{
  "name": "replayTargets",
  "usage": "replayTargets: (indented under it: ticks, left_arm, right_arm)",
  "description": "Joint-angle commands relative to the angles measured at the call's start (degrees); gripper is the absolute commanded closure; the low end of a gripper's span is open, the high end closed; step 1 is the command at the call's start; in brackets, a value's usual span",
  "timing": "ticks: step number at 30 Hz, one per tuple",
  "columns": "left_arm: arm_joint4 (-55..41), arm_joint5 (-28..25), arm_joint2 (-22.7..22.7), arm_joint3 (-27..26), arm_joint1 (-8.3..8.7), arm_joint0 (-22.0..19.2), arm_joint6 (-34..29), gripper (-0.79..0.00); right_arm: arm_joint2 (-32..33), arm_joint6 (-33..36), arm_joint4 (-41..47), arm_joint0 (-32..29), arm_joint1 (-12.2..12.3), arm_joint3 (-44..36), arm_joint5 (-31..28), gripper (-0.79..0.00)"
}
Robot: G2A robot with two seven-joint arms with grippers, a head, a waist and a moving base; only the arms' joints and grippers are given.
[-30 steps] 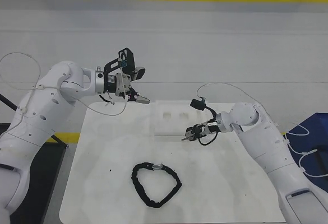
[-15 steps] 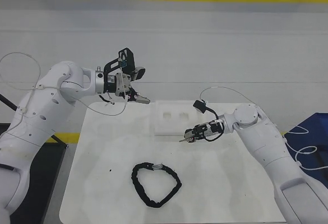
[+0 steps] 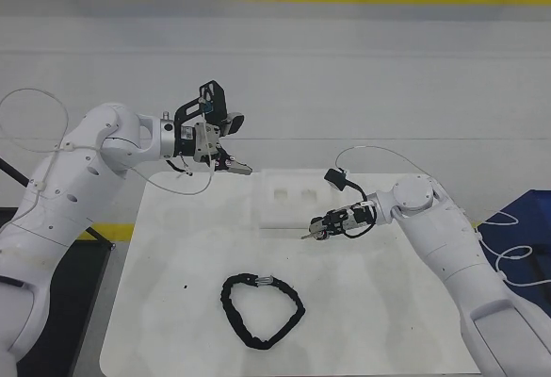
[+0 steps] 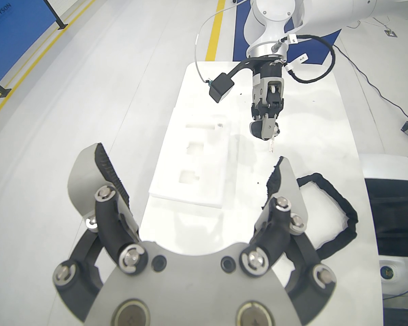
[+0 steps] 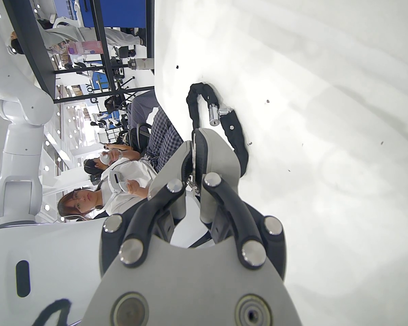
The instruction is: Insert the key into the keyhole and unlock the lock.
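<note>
A: Item: key point(image 4: 271, 144). Location?
B: Pinched between the closed fingers of the right hand point(image 3: 316, 228), blade jutting past the tips. It is held above the table point(image 3: 397, 320), just beside the white foam tray point(image 3: 294, 200).
A: Item: chain lock point(image 3: 233, 300).
B: Lies looped on the table, nearer the robot, well apart from the key. Its silver cylinder point(image 5: 215, 116) joins the black sleeve ends.
A: Left hand point(image 3: 237, 168)?
B: Fingers spread wide, raised at the table's far edge, left side.
</note>
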Motion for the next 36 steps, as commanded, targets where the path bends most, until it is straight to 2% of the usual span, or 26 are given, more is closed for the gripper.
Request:
replayTargets:
  ticks: [1, 9, 14, 19, 24, 36]
  left_arm:
    - [2.31, 0.22, -0.75, -1.52, 0.39, 1.57, 0.89, -0.785]
    - [10.57, -1.06, -4.30, -3.96, 2.82, 10.97, 8.47, -0.785]
    - [17.41, -1.06, -4.01, -5.39, 3.66, 17.54, 17.15, -0.785]
    - [24.43, -1.06, -1.67, -6.84, 3.92, 21.49, 23.23, -0.785]
    - [29.89, -1.06, 1.59, -5.05, 3.24, 22.10, 26.79, -0.785]
    - [38.67, -1.06, 9.11, 1.33, -0.33, 19.56, 35.43, -0.785]
  right_arm:
    - [0.00, 0.00, 0.00, 0.00, 0.00, 0.00, 0.00, 0.000]
    - [0.00, 0.00, 0.00, 0.00, 0.00, 0.00, 0.00, 0.000]
    - [0.00, 0.00, 0.00, 0.00, 0.00, 0.00, 0.00, 0.000]
    - [0.00, 0.00, 0.00, 0.00, 0.00, 0.00, 0.00, 0.000]
    - [0.00, 0.00, 0.00, 0.00, 0.00, 0.00, 0.00, 0.000]
    - [0.00, 0.00, 0.00, 0.00, 0.00, 0.00, 0.00, 0.000]
